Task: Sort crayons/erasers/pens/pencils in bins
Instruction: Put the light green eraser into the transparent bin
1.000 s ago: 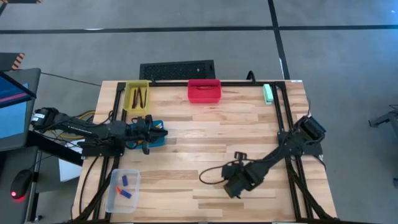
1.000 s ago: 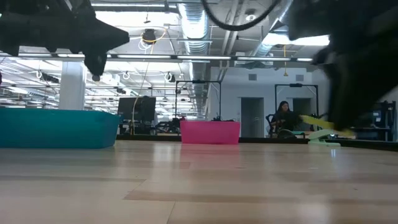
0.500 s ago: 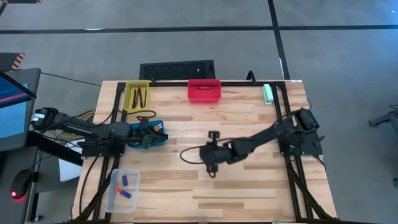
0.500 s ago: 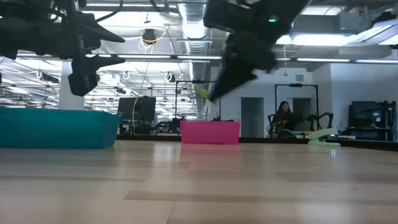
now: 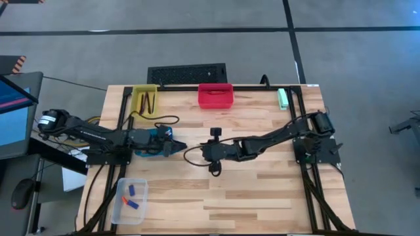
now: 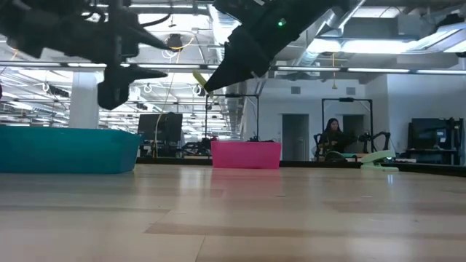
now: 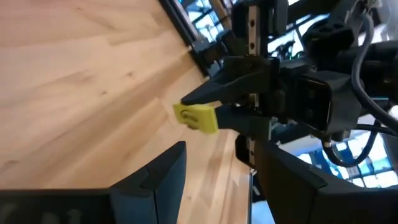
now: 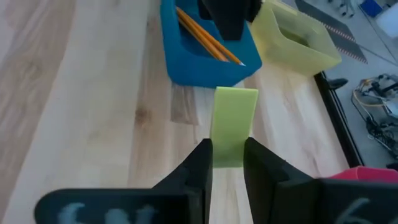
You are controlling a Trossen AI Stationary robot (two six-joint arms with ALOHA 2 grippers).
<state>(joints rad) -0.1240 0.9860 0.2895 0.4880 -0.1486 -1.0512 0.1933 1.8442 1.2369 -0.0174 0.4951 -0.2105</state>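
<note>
Right claw (image 8: pixel 222 165) clamped on yellow eraser (image 8: pixel 232 126), midair

Table (image 5: pixel 262 190): pale wood planks, smooth satin. Teal bin (image 8: pixel 205 59): glossy plastic. Eraser (image 8: pixel 233 124): matt.

Pretty even overhead light, ceiling strips (image 6: pixel 182 67) glare in the low view, arms silhouetted, wrist-view foregrounds soft and blurry.

Wooden counter (image 5: pixel 262 183) is carrying yellow bin (image 5: pixel 144 101) & red bin (image 5: pixel 216 96) at far edge, teal bin (image 5: pixel 157 143) mid-left, clear bin (image 5: pixel 129 200) at near-left corner.
</note>
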